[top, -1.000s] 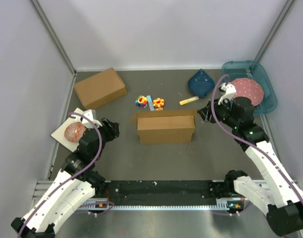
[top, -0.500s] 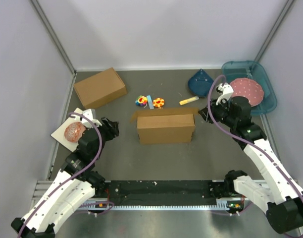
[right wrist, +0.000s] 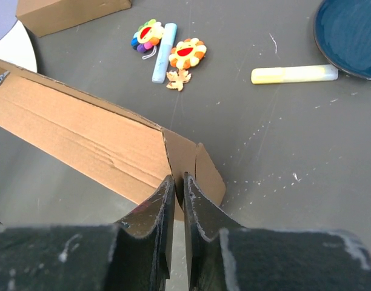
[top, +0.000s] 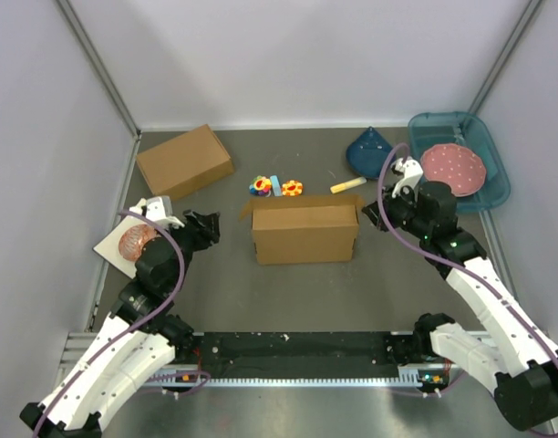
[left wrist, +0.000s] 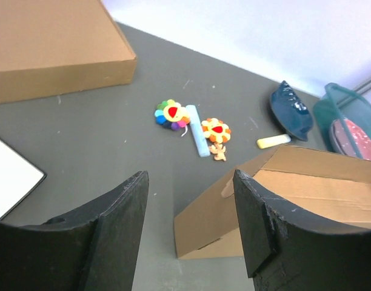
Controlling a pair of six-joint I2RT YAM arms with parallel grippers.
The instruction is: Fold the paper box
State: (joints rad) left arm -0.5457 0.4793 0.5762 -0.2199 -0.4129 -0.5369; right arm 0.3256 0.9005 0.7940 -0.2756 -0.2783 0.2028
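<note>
The paper box (top: 304,234) is a plain brown cardboard mailer standing partly folded in the middle of the table, with a small flap sticking out at each end. It also shows in the left wrist view (left wrist: 307,194) and the right wrist view (right wrist: 82,130). My left gripper (top: 206,228) is open and empty, a little to the left of the box's left end; in its wrist view (left wrist: 188,176) the box corner lies between and beyond the fingers. My right gripper (top: 368,214) is at the box's right end, its fingers nearly together with only a thin slit, the tips (right wrist: 176,177) against the end flap (right wrist: 200,170).
A deeper ready-made cardboard box (top: 184,161) stands at the back left. Two flower toys (top: 261,186) and a light blue stick (top: 276,189) lie behind the paper box, with a yellow marker (top: 347,185) and a dark blue bowl (top: 370,153). A teal tray (top: 484,137) holds a pink plate (top: 452,167). A white card with a pink lump (top: 133,242) lies at left.
My right gripper has closed at the right end flap of the paper box. My left gripper has risen slightly. The box has not visibly moved.
</note>
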